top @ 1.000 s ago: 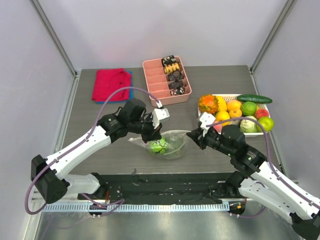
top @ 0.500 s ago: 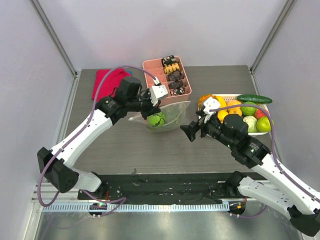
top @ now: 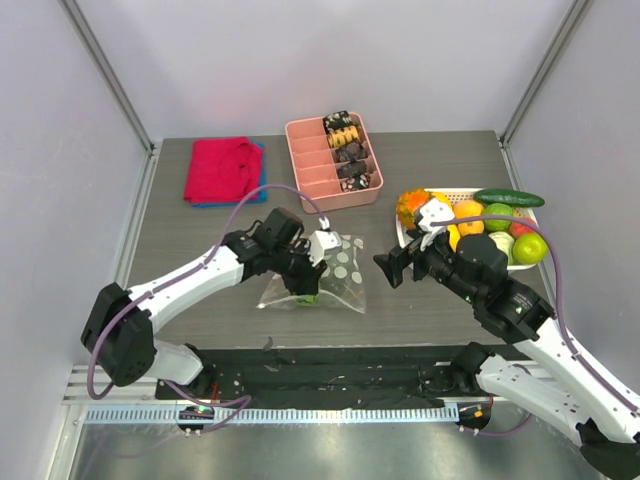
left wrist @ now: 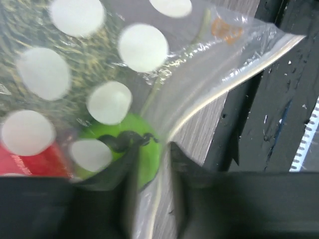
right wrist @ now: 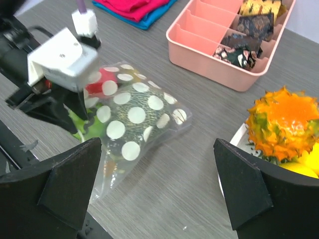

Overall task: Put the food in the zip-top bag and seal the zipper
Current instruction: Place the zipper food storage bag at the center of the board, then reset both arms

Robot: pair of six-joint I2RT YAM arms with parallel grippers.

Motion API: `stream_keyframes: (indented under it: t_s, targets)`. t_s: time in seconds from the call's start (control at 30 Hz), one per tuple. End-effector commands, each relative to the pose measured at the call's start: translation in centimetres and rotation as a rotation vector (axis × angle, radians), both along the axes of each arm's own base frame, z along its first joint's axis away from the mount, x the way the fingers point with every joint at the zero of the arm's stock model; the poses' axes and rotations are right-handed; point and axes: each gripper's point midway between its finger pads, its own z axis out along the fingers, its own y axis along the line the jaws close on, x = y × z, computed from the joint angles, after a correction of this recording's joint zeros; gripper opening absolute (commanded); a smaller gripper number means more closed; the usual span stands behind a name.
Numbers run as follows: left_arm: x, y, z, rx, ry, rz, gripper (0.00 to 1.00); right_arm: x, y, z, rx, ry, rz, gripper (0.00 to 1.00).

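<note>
Bag (top: pixel 340 270) lowered flat — two fruits (left wrist: pixel 147 154) inside

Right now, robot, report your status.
Left gripper at bag edge, grip unclear. Right gripper open, clear. Fruit inside; seal unclear. Nothing blocking.

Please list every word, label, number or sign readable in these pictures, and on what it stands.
None is readable.
The zip-top bag carries only white dots.
The dark squiggle on the green fruit inside it is too blurred to tell whether it is writing.
</note>
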Motion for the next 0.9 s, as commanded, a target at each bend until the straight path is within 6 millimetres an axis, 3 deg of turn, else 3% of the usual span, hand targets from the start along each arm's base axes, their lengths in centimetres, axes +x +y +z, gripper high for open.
stream_keyframes:
  t_s: [0.0,0.07,0.1,0.13,0.27,0.37,0.4,0.47,0.6,0.67,0.77,0.87]
  targets:
    - [1.0,-1.5,5.6,-0.147,-0.043,0.080,0.59,-0.2,-1.0,-0.3,-0.003,0.024,-0.028,1.00]
    - [0.8,-1.1,7.7,-0.153,-0.045,0.099,0.79,-0.2,-1.3,-0.1,-0.008,0.032,-0.033,1.00]
    - [0.8,-0.9,8.5,-0.149,-0.051,0.112,0.98,-0.2,-1.4,0.1,-0.013,0.030,-0.033,1.00]
    - [1.2,-0.9,10.2,-0.164,-0.076,0.123,1.00,-0.1,-1.6,0.8,-0.009,0.022,-0.040,1.00]
    - [1.9,1.3,13.8,-0.162,-0.092,0.224,1.00,-0.2,-2.2,1.6,-0.014,0.048,-0.045,1.00]
    - [3.1,4.1,15.7,-0.162,-0.038,0.337,1.00,0.1,-3.2,2.2,-0.008,0.068,-0.089,1.00]
    - [4.6,6.0,16.2,-0.164,-0.021,0.422,1.00,0.2,-3.3,2.3,0.003,0.086,-0.102,1.00]
    - [4.8,8.1,17.2,-0.166,0.029,0.492,1.00,0.5,-4.0,2.5,0.020,0.112,-0.145,1.00]
    - [6.0,15.0,17.1,-0.111,0.056,0.773,1.00,0.6,-5.3,2.5,0.055,0.188,-0.200,1.00]
    - [5.0,17.1,17.0,-0.083,0.022,0.829,1.00,0.3,-6.2,2.0,0.080,0.229,-0.235,1.00]
    - [3.2,18.8,15.7,-0.031,0.005,0.889,1.00,-0.1,-7.6,0.7,0.082,0.261,-0.292,1.00]
    - [2.0,19.4,13.8,0.007,0.013,0.890,1.00,0.0,-8.5,0.6,0.101,0.250,-0.335,1.00]
